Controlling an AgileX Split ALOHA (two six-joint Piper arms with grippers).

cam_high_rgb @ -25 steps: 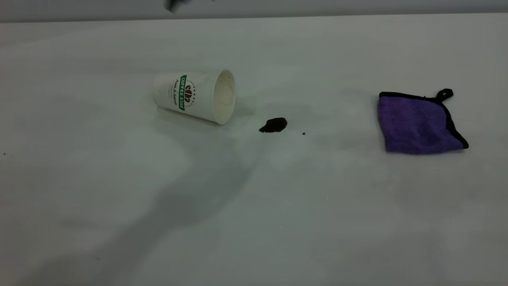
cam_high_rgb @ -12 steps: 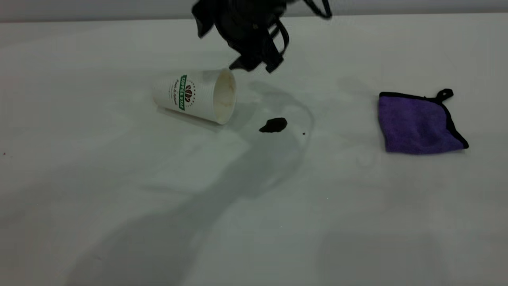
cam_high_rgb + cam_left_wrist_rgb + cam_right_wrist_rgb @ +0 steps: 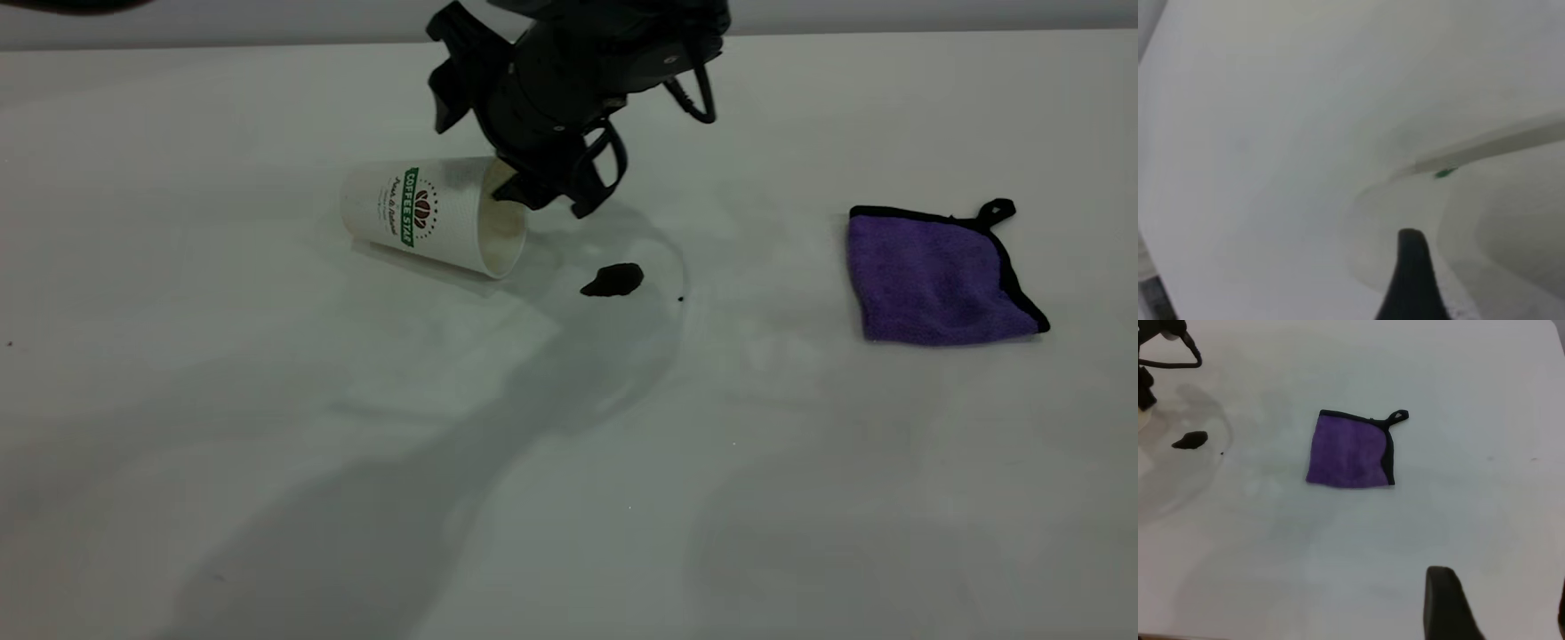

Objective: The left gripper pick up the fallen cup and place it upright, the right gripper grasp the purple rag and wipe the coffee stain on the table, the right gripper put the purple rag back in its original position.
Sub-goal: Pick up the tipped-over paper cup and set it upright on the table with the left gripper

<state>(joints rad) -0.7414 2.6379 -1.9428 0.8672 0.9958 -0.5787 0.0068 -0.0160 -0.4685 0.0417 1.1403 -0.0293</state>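
We see a ribbed paper cup (image 3: 418,213), a glossy coffee stain (image 3: 613,280), a fuzzy purple rag (image 3: 933,280) and a matte table (image 3: 267,462).

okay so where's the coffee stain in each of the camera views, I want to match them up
Exterior view: the coffee stain lies near the middle of the table, just right of the fallen cup's mouth, below the left gripper.
Left wrist view: not in it; the cup's outside and the table show.
Right wrist view: the stain sits at the far left edge, apart from the purple rag.
Shared landmark: the purple rag, in the exterior and right wrist views.
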